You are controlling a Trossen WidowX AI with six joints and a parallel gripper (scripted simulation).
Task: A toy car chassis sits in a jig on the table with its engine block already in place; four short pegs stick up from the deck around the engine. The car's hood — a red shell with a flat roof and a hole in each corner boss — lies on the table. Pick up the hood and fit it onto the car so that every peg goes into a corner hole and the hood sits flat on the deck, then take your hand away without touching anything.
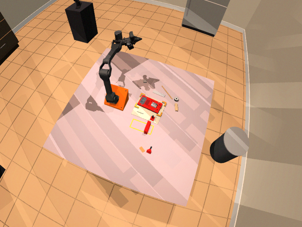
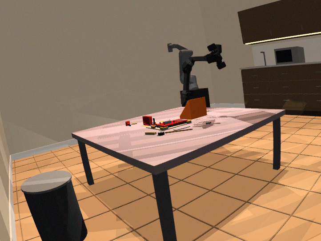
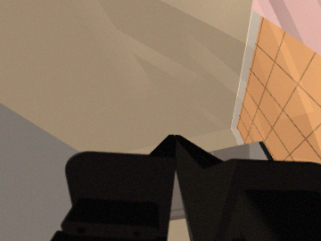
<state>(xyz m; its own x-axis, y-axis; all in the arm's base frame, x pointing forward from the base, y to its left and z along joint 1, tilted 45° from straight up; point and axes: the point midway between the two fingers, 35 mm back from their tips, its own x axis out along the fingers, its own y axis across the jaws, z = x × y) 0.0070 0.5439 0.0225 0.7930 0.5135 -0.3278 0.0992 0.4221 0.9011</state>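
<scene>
My gripper (image 1: 141,38) (image 3: 173,140) is shut and empty, raised high beyond the table's back edge, far from the car parts. The red chassis (image 1: 144,104) (image 2: 178,122) sits in the jig (image 1: 145,117), with the grey engine block (image 1: 154,104) (image 2: 167,122) on its deck. The pegs are too small to make out clearly. The red hood (image 1: 147,127) (image 2: 147,120) appears to stand on its side, over one end of a yellow outline (image 1: 139,130) beside the jig. Its holes cannot be made out.
A small red part with a black stem (image 1: 152,118) stands between chassis and hood; another (image 1: 149,150) (image 2: 127,123) lies farther off. A wheel (image 1: 176,99) (image 2: 161,133), a tan block (image 1: 176,107) (image 2: 150,133) and a thin stick (image 1: 167,92) lie beyond the chassis. An orange wedge (image 2: 197,109) supports the arm.
</scene>
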